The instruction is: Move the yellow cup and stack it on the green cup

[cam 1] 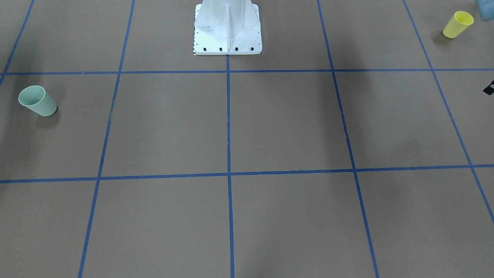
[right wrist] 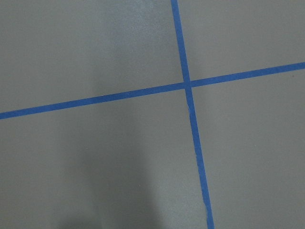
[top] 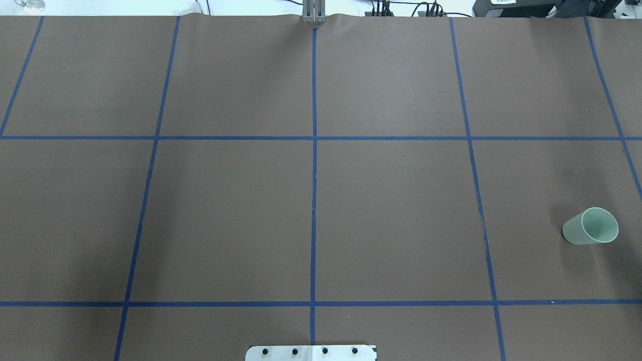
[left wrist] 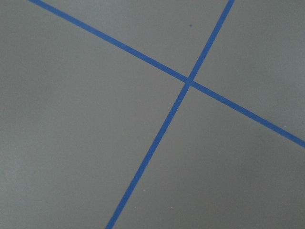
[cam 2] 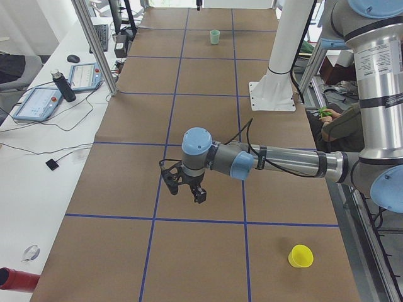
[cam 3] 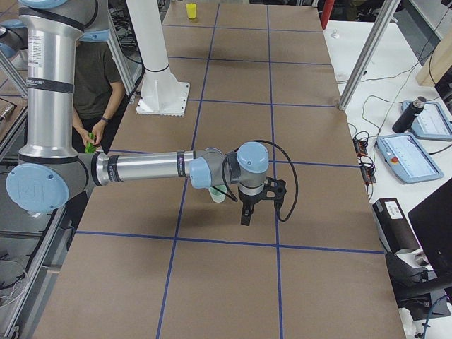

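The yellow cup stands upright, rim up, in the upper right corner of the front view. The green cup stands the same way at the left edge of that view. The two cups are therefore at opposite ends of the table, well apart. I judge this is on purpose: each cup is on the side of one arm, so the yellow cup must travel across the table, maybe passing from one gripper to the other.

In the left side view the left gripper hangs above the paper in the middle of the frame, pointing down, with no cup in it. The yellow cup is in the lower right of this frame, well apart from it. It is not under the gripper either, because the left wrist view shows only a crossing of blue tape. This gripper is wide open.

In the right side view the right gripper hangs in the same manner at the centre, also without a cup, and it is wide open too. The green cup shows just left of it in the frame, partly hidden behind the right arm. The left arm is moving, the right looks to be waiting, and the task seems only just begun.
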Robot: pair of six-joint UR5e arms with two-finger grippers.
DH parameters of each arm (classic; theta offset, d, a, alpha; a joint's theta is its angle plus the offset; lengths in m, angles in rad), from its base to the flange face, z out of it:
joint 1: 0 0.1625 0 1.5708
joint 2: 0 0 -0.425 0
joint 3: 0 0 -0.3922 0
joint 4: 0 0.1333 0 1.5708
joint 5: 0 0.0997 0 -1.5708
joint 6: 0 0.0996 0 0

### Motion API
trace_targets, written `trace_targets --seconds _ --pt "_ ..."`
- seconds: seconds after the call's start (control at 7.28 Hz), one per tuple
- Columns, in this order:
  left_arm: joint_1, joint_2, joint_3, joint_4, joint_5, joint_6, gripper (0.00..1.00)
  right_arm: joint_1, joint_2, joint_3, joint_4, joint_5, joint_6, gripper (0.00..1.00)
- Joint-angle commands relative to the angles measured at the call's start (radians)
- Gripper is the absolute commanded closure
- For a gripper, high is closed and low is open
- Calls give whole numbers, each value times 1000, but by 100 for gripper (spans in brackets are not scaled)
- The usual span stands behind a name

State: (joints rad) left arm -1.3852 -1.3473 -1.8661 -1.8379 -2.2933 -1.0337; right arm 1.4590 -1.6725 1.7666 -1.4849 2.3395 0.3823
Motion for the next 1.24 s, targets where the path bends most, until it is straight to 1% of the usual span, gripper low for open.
trace_targets --seconds 0.0,0.14,0.27,0.41,0.55,0.69,0.82,0.96,1.1 --pt "180 11 -5 -70 201 -332 0 -6 8 -9 0 -2 1 0" --pt "201 54 -10 -72 236 -345 0 -6 10 -9 0 4 3 0" --pt "259 60 -10 -70 294 -435 0 -12 10 -9 -2 7 1 0" --pt "352 63 -13 -63 386 -568 0 -23 10 -10 -2 0 0 0" --pt "403 126 -13 -60 456 -636 0 -26 10 -10 0 0 -5 0" --pt "466 166 -13 -16 524 -737 0 -28 10 -4 2 1 -8 0" --pt "523 172 -13 62 552 -864 0 -44 11 -4 21 -2 -10 0" --pt "591 172 -13 131 552 -978 1 -51 10 -9 72 -38 -8 0" --pt "618 174 -13 246 566 -1078 1 -58 11 -9 78 -51 -10 0"
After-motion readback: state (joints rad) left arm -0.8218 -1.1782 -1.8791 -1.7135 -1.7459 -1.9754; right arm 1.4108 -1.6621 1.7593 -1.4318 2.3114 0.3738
